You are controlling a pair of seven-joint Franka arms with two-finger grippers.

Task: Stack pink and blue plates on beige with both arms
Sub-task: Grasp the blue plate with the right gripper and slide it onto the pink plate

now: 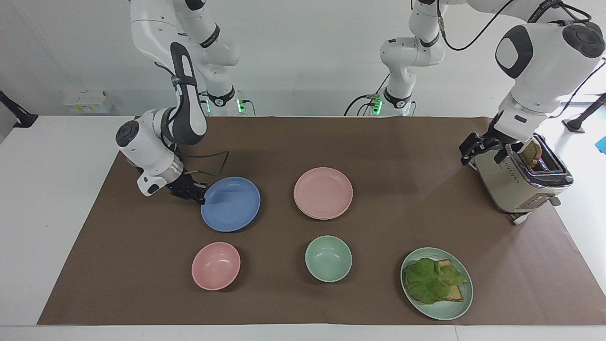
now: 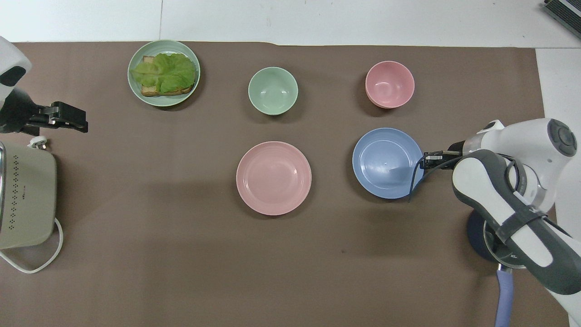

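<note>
The blue plate lies toward the right arm's end of the brown mat. My right gripper is shut on the plate's rim, on the side toward that end. I cannot tell whether the plate is off the mat. The pink plate rests mid-table. A thin paler edge under it looks like the beige plate, otherwise hidden. My left gripper hangs open beside the toaster, holding nothing.
A pink bowl, a green bowl and a mint plate with toast and lettuce stand farther from the robots. The beige toaster is at the left arm's end. A dark pot sits under the right arm.
</note>
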